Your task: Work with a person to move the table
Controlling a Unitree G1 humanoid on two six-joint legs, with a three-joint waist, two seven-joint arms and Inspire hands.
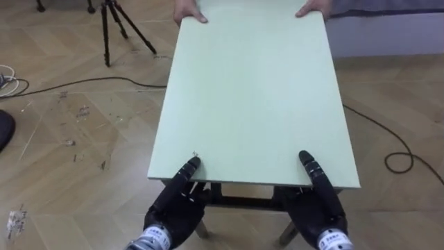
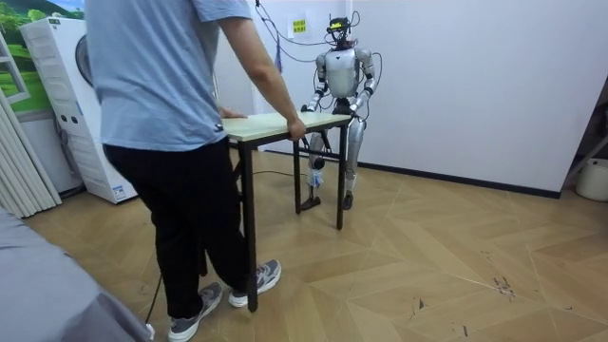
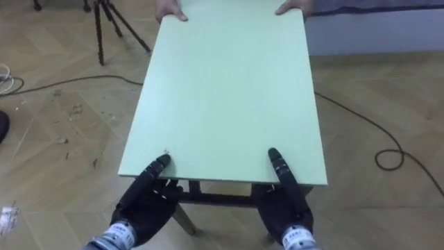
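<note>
The table has a pale green top (image 1: 253,90) on dark legs and stands between me and a person (image 2: 180,142). My left hand (image 1: 173,208) grips the near edge at its left corner, thumb lying on top and the palm under the rim. My right hand (image 1: 322,208) holds the near edge at the right corner the same way. The person's two hands (image 1: 189,12) (image 1: 312,8) hold the far edge. In the room view the person stands at the table's (image 2: 275,123) near end, one hand (image 2: 296,128) on its corner, and I stand upright at the far end by the white wall.
A black tripod (image 1: 114,28) stands on the wood floor at far left. Dark cables (image 1: 76,85) (image 1: 395,153) trail on the floor on both sides of the table. A grey low furniture edge (image 1: 388,28) lies at far right. A white appliance (image 2: 66,104) stands at the room view's left.
</note>
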